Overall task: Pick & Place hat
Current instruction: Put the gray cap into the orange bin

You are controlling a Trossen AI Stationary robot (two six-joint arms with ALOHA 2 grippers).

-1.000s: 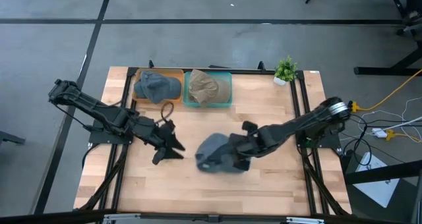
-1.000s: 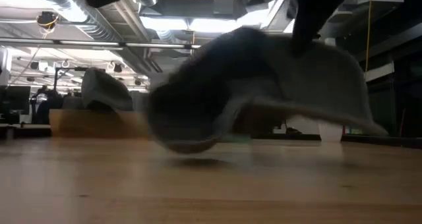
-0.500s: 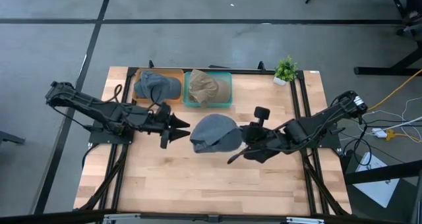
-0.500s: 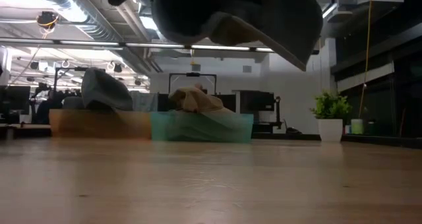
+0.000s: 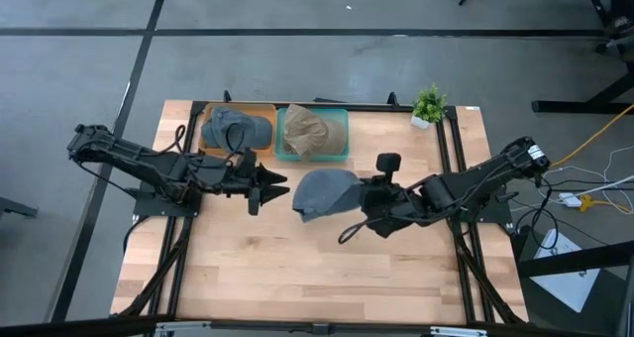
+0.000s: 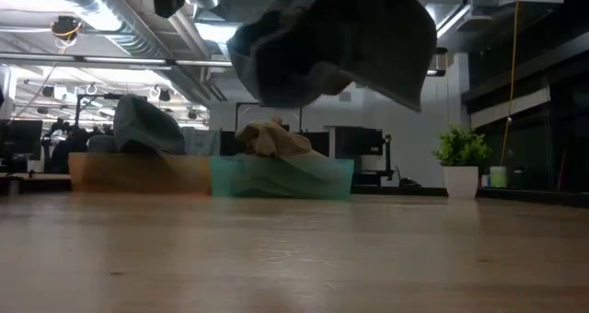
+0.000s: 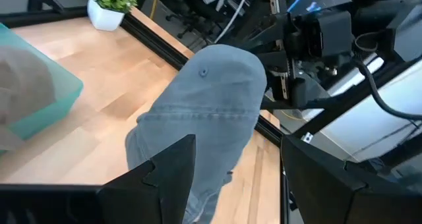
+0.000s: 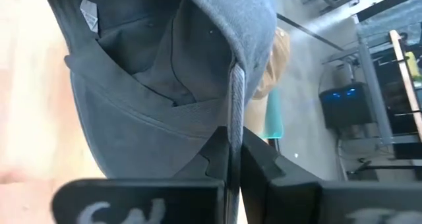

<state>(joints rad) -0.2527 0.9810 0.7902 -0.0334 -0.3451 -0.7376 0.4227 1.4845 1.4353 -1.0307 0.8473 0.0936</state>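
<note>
A grey-blue hat is in the air over the middle of the table, high in the low view. My right gripper is shut on its right side. My left gripper is open, level and pointing right, with its tips just short of the hat's left side. In the left wrist view the hat's crown stands ahead of the two spread fingers. A second grey hat lies in an orange bin, and a tan hat lies in a teal bin. My right gripper pinches the hat's brim edge between its two fingers, which come slanting down from the table's right. The hat is lifted clear of the table. Its open underside and inner tag face the wrist camera, and the crown points toward the left arm.
The two bins stand side by side at the far edge, left of centre. A small potted plant stands at the far right corner. Bare wood lies between the arms and the near edge. Black rails run along the table's left and right sides.
My right gripper has lifted the hat from just above the table to well clear of it and carried it a little toward the far edge. The hat has turned so its crown faces left. My left gripper has moved toward the far edge and right, up to the hat.
</note>
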